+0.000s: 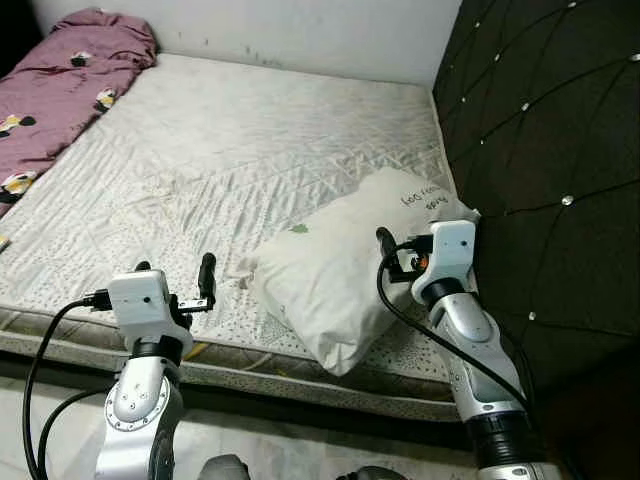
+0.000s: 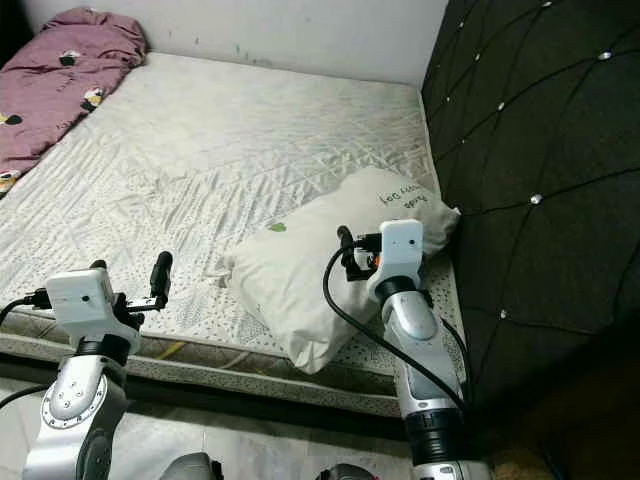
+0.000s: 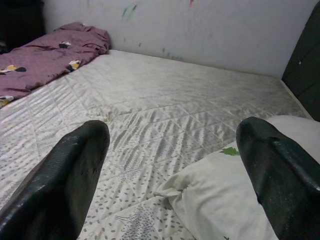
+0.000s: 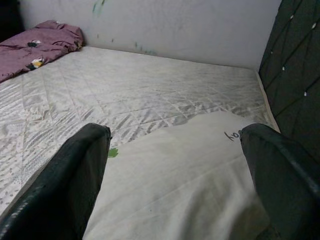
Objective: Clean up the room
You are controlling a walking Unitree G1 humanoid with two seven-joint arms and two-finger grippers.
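A white pillow with a small green mark and dark writing lies askew on the near right part of the mattress, one corner hanging over the front edge. My right gripper hovers open over the pillow's right end, fingers spread wide with nothing between them; in the right wrist view the pillow lies just beneath. My left gripper is open and empty above the mattress's front edge, to the left of the pillow. A crumpled purple blanket with a cartoon print lies along the far left of the bed.
A black padded headboard rises along the right side, close to my right arm. A white wall closes off the far side. A strip of pale floor shows below the mattress's front edge.
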